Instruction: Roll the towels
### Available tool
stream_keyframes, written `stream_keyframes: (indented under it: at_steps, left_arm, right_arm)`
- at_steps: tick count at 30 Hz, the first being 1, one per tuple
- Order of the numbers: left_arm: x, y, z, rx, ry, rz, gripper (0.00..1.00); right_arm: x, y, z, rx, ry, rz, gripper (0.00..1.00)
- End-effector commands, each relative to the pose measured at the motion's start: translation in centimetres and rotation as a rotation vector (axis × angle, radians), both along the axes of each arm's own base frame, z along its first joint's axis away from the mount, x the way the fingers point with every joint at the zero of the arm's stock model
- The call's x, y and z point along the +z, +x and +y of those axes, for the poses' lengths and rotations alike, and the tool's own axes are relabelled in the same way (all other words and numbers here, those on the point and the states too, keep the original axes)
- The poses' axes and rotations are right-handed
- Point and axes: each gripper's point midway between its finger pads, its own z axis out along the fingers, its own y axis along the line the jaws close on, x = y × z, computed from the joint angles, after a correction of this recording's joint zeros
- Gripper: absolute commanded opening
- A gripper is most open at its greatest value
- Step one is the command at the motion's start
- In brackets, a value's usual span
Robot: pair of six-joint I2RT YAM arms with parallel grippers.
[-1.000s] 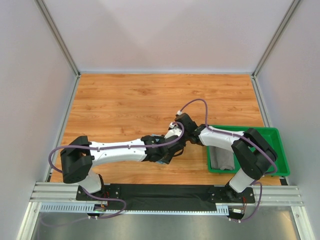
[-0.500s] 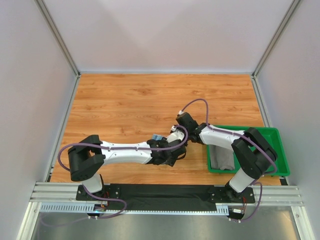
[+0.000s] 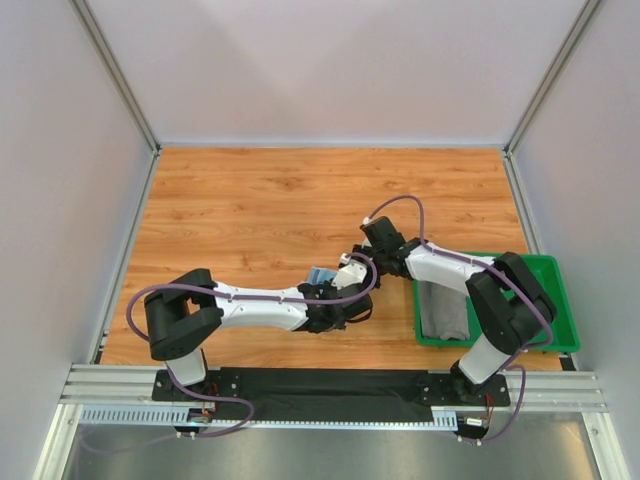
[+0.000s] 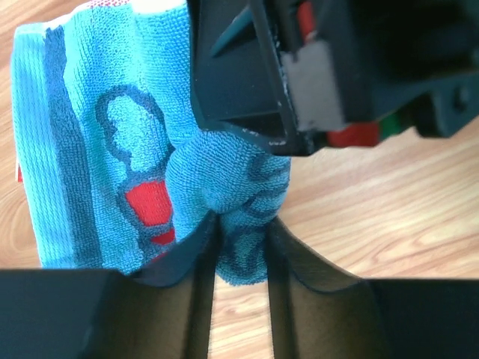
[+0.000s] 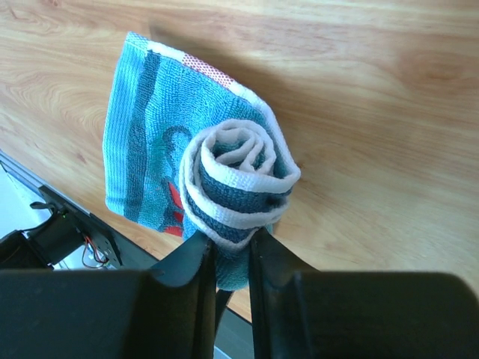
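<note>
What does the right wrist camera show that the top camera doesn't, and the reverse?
Only the right wrist view: the blue towel has one end wound into a spiral, pinched in the right gripper. Only the top view: the green tray holding a grey towel. Both: the blue towel over the wooden table.

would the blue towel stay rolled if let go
Probably floppy: the loose tail of the blue towel droops limp beside its coil. The coil looks slack, so it may unwind if the right end effector releases. Terry pile should resist slipping.
</note>
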Motion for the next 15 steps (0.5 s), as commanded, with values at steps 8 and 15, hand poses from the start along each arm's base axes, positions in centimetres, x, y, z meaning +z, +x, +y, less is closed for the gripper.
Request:
stream_keyframes:
  at_steps: [8,15]
  left_arm:
    - [-5.2,-4.1,4.6,-0.046,0.240,0.234,0.00]
    - [-1.5,-4.1,2.1,-0.081,-0.062,0.327,0.00]
  right_arm:
    - [1.8,3.0,-3.3,-0.036,0.063,-0.016,0.43]
    - [2.2,5.0,-7.4,-0.114,0.040,-0.040,0.54]
